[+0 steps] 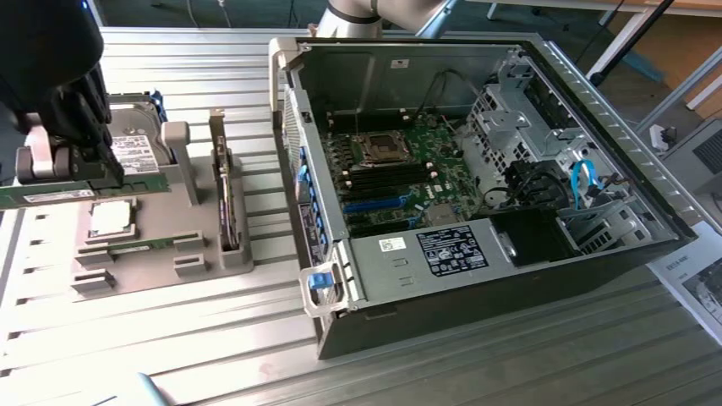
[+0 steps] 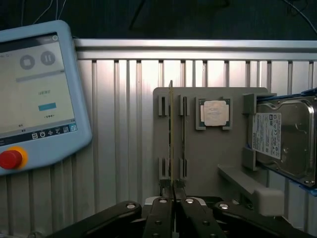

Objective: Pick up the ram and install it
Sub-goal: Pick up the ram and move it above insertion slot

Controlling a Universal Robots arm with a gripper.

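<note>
Gripper (image 1: pixel 70 173) (image 2: pixel 173 192), black with two fingers, is pinched narrow on the ram (image 1: pixel 34 196) (image 2: pixel 171 134): the long thin green circuit-board stick, held level and on edge, clamped across its flat faces.

Progress, my read: the pick looks done. The stick appears to ride well above its slot, not seated in it. Install is not done, since the ram is well apart from the machine it goes into.

Surroundings, big to small:
- Ribbed aluminium table (image 1: pixel 474 364) under everything.
- Open black-and-silver tower computer case (image 1: pixel 631 254), well off to the gripper's side toward the exterior view's right. Inside it are the green motherboard (image 1: pixel 423 190), a square processor socket (image 1: pixel 381 148), dark long memory slots (image 1: pixel 390 175) next to it that look empty, and blue cables (image 1: pixel 581 182) at the drive bay.
- Light-blue teach pendant with red stop button (image 2: pixel 34 94), lying on the table off to one side of the gripper.
- Grey moulded parts tray (image 1: pixel 158 211) (image 2: pixel 208 163) directly below the gripper, holding what follows.
- Large silver hard drive with white label (image 1: pixel 135 148) (image 2: pixel 285 139), near the gripper on the tray's far side.
- Square silver processor chip (image 1: pixel 113 220) (image 2: pixel 216 113), in its pocket just beside the ram.
- Second thin green stick (image 1: pixel 141 246) (image 2: pixel 184 134), seated in the slot next to the held one and untouched.
</note>
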